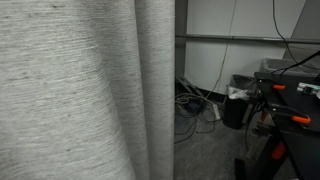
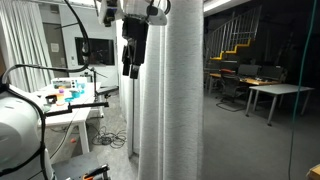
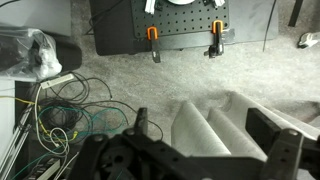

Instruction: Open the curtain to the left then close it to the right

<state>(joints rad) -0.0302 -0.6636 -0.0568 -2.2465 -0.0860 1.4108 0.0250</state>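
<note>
My pincer (image 2: 132,66) hangs wide open with nothing in it — no cloth pinched, both fingers bare. In an exterior view the curtain (image 2: 170,100) hangs as a tall bunched column of folds reaching down to the ground, with open space showing on either side of it, so I judge it gathered rather than spread. Whether that is the opened state or simply how it hangs at the outset, I cannot tell. With no hold taken, I reckon neither pull is under way: getting a grip on the fabric is the step in hand, and at least the closing sweep to the right is left to do. As for position — my pincer sits high up, just beside the column's edge and perhaps brushing it, tips pointing down. In the wrist view I look down along the drape: its pale folds lie between my two fingers (image 3: 140,125), above the floor (image 3: 120,80), so the cloth sits inside the gap but is not clamped.
</note>
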